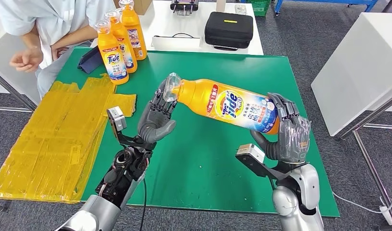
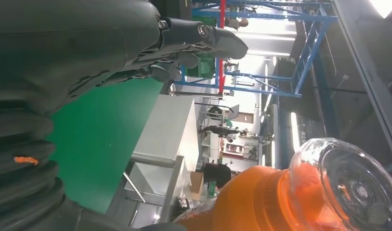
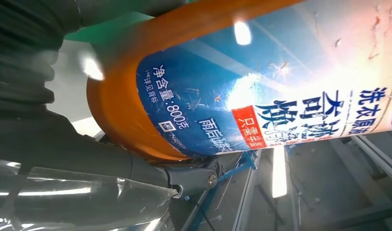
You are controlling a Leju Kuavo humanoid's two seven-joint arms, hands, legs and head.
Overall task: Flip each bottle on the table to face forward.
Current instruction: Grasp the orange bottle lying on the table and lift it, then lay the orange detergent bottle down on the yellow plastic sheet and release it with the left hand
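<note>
The right robot hand (image 1: 289,131) is clamped around the base of an orange Tide detergent bottle (image 1: 226,104), holding it nearly on its side in the air above the green desk (image 1: 208,168), with its label turned up toward the head camera. The left robot hand (image 1: 158,115) has its fingers held out nearly straight beside the bottle's clear cap (image 1: 171,86); the hand is open and does not grip it. In the left wrist view the clear cap and orange shoulder of the bottle sit just past the dark fingers (image 2: 203,36). In the right wrist view the bottle's blue label, printed with Chinese characters, lies pressed against the hand. Three more Tide bottles (image 1: 121,41) stand upright in a close row at the far left part of the desk, labels facing the robot. A yellow sheet of plastic (image 1: 54,139) drapes over the desk's left edge. A person in a white top (image 1: 54,24) sits beyond the far left corner. Behind the green surface a white table (image 1: 199,29) carries a black case (image 1: 228,30), and another white table (image 1: 358,67) stands at the right on the grey floor.
</note>
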